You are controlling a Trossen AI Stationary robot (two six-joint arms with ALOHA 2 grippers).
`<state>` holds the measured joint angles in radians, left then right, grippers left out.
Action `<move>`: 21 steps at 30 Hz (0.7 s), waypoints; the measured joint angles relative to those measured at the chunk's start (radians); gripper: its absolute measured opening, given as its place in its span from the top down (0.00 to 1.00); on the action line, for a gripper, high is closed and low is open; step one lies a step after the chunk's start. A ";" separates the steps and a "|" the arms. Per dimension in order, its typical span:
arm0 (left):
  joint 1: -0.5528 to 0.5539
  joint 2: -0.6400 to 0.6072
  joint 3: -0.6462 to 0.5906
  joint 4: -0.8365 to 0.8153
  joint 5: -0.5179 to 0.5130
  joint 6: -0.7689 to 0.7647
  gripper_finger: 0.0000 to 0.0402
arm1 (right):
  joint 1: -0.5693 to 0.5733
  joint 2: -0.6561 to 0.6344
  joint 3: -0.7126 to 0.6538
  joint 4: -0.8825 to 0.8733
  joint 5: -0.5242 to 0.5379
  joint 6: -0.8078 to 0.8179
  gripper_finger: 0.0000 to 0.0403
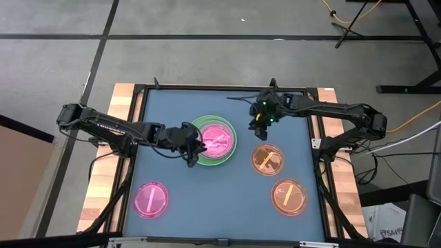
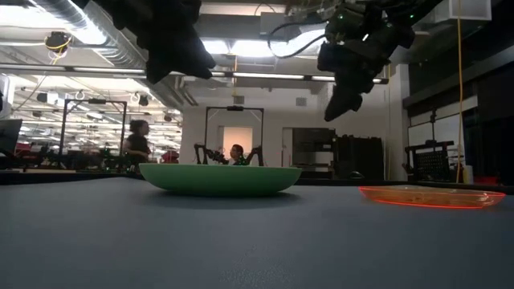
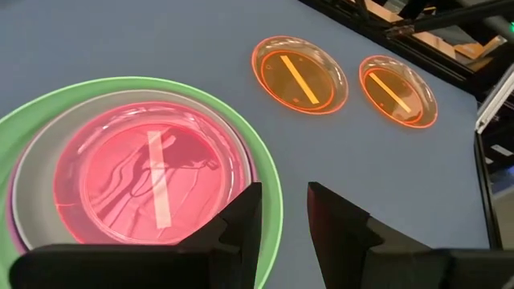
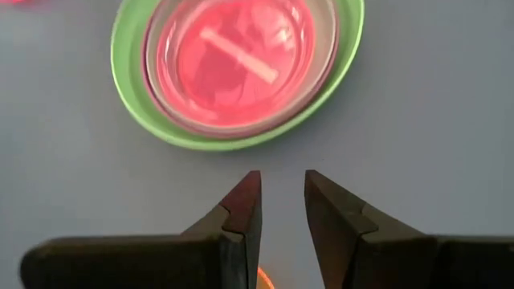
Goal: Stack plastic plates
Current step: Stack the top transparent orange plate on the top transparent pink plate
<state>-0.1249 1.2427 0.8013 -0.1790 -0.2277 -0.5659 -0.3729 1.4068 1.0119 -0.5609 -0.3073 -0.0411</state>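
Fingers of the left gripper [image 1: 195, 153] were held slightly parted with nothing between them, hung well above the near-left rim of the stack. That stack was seen at the table's middle: the green plate [image 1: 198, 128] at the bottom, a pale blue-grey plate [image 3: 32, 172] nested in it with a thin purple edge showing beneath, and a pink plate [image 1: 218, 140] lying on top. The right gripper [image 1: 262, 122] was likewise empty and a little open, raised over the blue table [image 1: 172, 110] between the stack and the nearer orange plate [image 1: 267, 160]. A second orange plate [image 1: 289, 196] was set farther toward the front right, and a second pink plate [image 1: 151, 200] lay alone at the front left, well apart from the rest.

Four plates were judged stacked and three left to add. The small translucent plates were judged light, stiff and rather slippery; a pinch across the raised rim, one finger inside and one outside, was thought the soundest hold, since the flat bottoms offer nothing to grip.
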 joint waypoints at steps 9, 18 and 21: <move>-0.002 0.000 0.000 0.000 0.000 0.000 0.76 | 0.000 0.005 0.000 -0.113 0.000 -0.046 0.78; -0.002 0.001 0.000 -0.001 0.000 0.000 0.76 | 0.000 0.068 0.000 -0.173 -0.010 -0.068 0.62; -0.002 0.001 0.001 0.000 0.000 0.000 0.76 | 0.000 0.106 0.000 -0.175 -0.027 -0.136 0.58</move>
<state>-0.1272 1.2434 0.8021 -0.1794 -0.2276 -0.5663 -0.3725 1.5125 1.0119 -0.7363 -0.3344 -0.1768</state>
